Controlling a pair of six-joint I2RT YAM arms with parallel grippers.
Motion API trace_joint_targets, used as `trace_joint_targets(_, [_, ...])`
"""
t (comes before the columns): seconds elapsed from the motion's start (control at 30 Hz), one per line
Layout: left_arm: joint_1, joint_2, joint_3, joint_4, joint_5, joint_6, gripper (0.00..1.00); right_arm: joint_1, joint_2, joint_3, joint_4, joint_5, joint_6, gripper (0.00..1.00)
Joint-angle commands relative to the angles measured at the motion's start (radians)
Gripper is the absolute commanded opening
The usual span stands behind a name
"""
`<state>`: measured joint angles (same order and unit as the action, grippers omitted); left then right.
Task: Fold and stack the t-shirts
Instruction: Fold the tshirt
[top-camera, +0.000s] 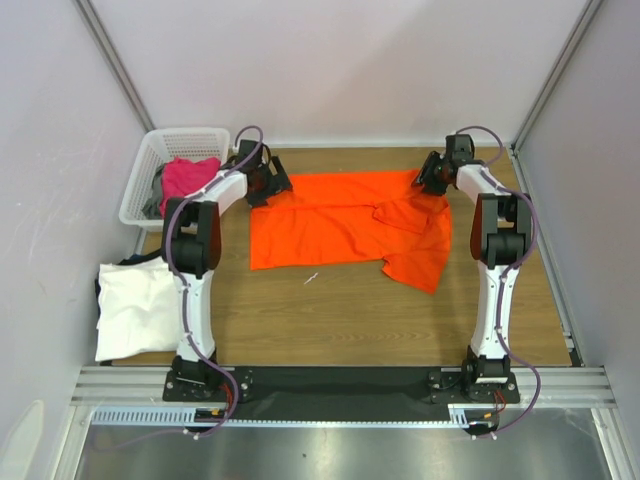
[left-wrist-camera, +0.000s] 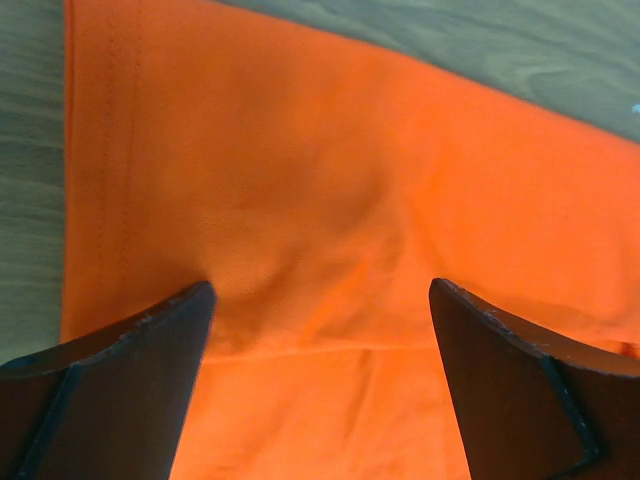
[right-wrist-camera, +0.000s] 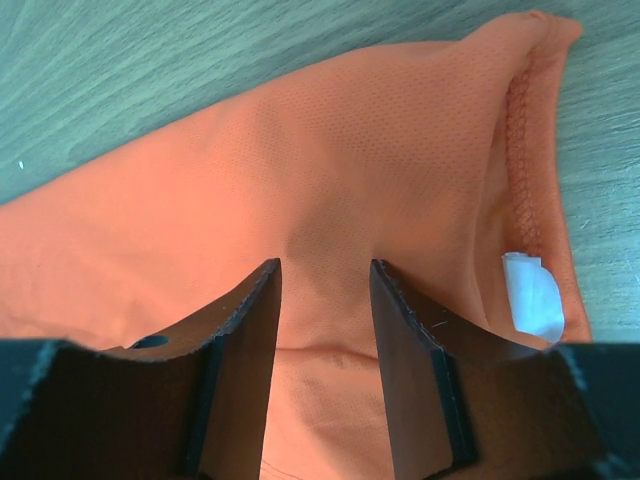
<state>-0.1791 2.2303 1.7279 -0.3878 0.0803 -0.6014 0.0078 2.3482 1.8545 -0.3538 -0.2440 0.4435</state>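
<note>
While the bright orange short-sleeved cloth t-shirt (top-camera: 330, 225) is spread sideways on the wooden tabletop (top-camera: 350, 320), the step in hand is judged to be the handling of its far edge after a first fold; one lengthwise fold is already made, and one sleeve is seen rumpled toward the near right. The left gripper (top-camera: 270, 185) is set over the far left corner, by the stitched hem; in the left wrist view its jaws are spread wide and released, the cloth lies flat between and beneath them, and nothing is held. The right gripper (top-camera: 432, 178) is set over the far right corner, beside the collar and its white label (right-wrist-camera: 530, 300); its jaws stand closer together and a crease of cloth is seen between them, but whether the cloth is clamped cannot be told. What is called for next is judged to be a closing of both on the far edge, then an even lift and a carry toward the near edge, so that the halves are laid together. A white folded cloth t-shirt (top-camera: 135, 305) is laid at the left, well apart.
</note>
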Motion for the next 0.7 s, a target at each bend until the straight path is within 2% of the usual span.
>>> trace_joint_targets(0.0, [0.013, 0.038, 0.067, -0.034, -0.005, 0.012, 0.96, 0.001, 0.010, 0.002, 0.021, 0.043, 0.030, 0.47])
trace_joint_targets(0.43, [0.050, 0.226, 0.312, -0.080, 0.047, 0.003, 0.96, 0.000, -0.066, -0.179, 0.122, 0.106, 0.126, 0.47])
trace_joint_targets(0.57, [0.049, 0.207, 0.285, -0.037, 0.081, 0.011, 0.96, -0.031, -0.067, -0.160, 0.110, 0.072, 0.115, 0.46])
trace_joint_targets(0.67, [0.049, 0.135, 0.239, 0.000, 0.090, 0.031, 0.97, -0.037, -0.090, -0.103, 0.092, 0.032, 0.109, 0.47])
